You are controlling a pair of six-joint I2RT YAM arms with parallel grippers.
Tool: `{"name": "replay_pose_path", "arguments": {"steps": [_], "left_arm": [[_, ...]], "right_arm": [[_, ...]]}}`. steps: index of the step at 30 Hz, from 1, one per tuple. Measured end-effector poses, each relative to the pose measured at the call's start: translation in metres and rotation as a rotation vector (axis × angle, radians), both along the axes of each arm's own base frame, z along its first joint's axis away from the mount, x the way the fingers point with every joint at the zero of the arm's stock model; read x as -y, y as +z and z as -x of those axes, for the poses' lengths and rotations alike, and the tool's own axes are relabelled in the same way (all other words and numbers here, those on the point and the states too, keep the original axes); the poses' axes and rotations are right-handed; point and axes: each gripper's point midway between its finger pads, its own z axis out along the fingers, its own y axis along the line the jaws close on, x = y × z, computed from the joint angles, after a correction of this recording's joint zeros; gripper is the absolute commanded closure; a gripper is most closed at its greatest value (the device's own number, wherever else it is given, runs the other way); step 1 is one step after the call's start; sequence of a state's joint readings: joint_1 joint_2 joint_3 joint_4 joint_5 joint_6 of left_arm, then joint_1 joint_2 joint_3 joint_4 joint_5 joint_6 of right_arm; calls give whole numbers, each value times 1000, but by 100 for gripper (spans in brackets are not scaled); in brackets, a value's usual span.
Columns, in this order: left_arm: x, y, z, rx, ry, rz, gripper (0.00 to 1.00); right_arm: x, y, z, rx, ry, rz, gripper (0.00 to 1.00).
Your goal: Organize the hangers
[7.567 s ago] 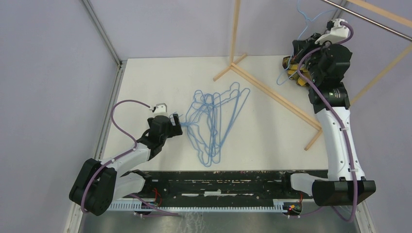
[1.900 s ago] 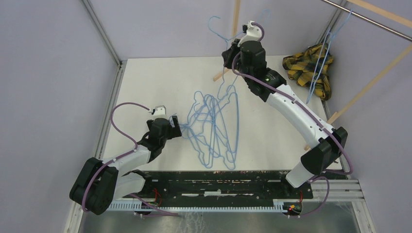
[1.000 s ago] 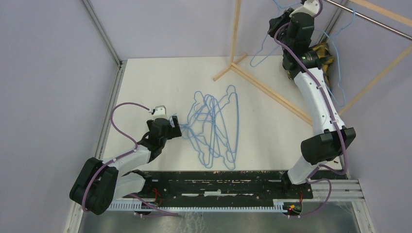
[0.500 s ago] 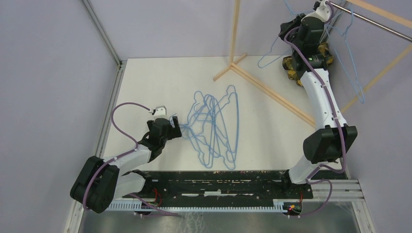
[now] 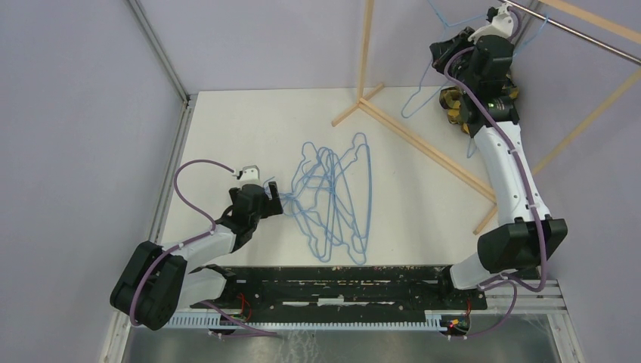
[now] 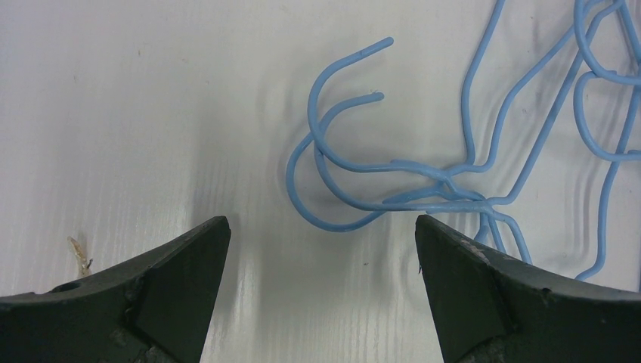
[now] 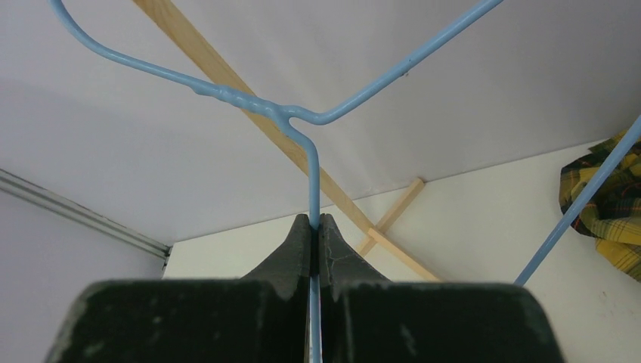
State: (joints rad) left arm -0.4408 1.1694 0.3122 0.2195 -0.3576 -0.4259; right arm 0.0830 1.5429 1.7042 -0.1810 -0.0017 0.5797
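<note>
The right pincer (image 7: 314, 227) pinches a blue hanger (image 7: 312, 178) by one shoulder.

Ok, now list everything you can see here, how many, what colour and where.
hangers on the table: several, tangled so the count is unclear, light blue, middle of the table
held hanger: one, light blue, raised at the far right
hanger wire: one strand, light blue, crossing in front of the cloth, the rest hidden
cloth: one, yellow and black plaid, far right
wooden frame: one, pale wood, far right of the table
metal rail: one, grey, top right
table: one, white
left gripper: one, black, open, low by the pile's hooks
right gripper: one, black, shut on the held hanger's shoulder
</note>
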Motion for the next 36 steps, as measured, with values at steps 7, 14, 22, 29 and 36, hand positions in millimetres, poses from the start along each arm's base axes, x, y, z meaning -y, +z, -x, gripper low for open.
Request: {"name": "replay_pose_path", "arguments": {"steps": [7, 14, 22, 29, 36], "left_arm": [[0, 0, 0, -1, 0, 0, 1], [0, 0, 0, 0, 0, 0, 1], [0, 0, 0, 0, 0, 0, 1], [0, 0, 0, 0, 0, 0, 1], [0, 0, 0, -1, 0, 0, 1]], "right_arm": [[-3, 27, 21, 62, 32, 13, 96], [0, 27, 21, 65, 13, 22, 96], [12, 27, 19, 68, -52, 22, 96], [22, 28, 17, 72, -110, 21, 96], [45, 27, 17, 60, -223, 19, 93]]}}
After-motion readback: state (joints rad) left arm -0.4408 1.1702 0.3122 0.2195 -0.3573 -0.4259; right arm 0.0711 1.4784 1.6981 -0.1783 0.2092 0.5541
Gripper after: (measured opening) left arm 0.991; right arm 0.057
